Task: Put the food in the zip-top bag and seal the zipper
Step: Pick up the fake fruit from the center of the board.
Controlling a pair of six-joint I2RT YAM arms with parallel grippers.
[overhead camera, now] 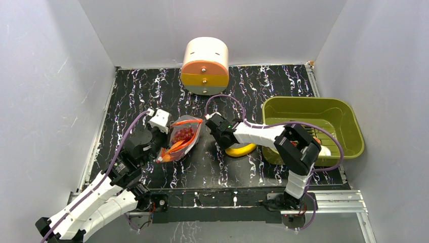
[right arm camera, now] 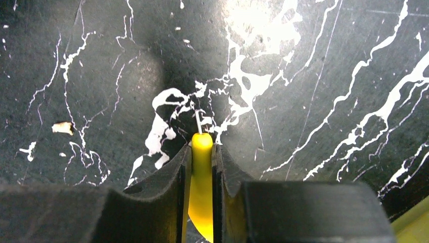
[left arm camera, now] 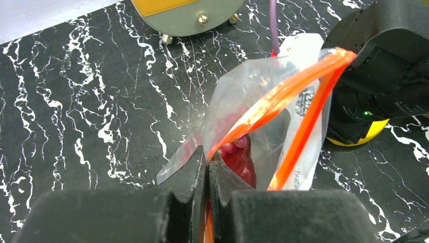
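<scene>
Leftmost, the left gripper (left arm camera: pixel 207 164) has its jaws pressed together on the near end of the narrow orange-red zipper strip (left arm camera: pixel 283 93) of the crinkly clear plastic bag (overhead camera: pixel 185 135). The bag hangs over the black white-veined marble tabletop (overhead camera: pixel 141 91), its mouth gaping, with small red toy food pieces (left arm camera: pixel 242 159) visible inside. Behind it stands a cream cylindrical container with an orange and yellow front (overhead camera: pixel 205 66). Just right of the bag, the right gripper (right arm camera: pixel 202 152) is clamped narrowly on a yellow plastic toy banana (right arm camera: pixel 201 212), held edge-on between the jaws above the tabletop; whether it touches cannot be told. Far right sits an olive-green plastic bin (overhead camera: pixel 354 124), with a pale object (overhead camera: pixel 324 150) partly visible inside.
</scene>
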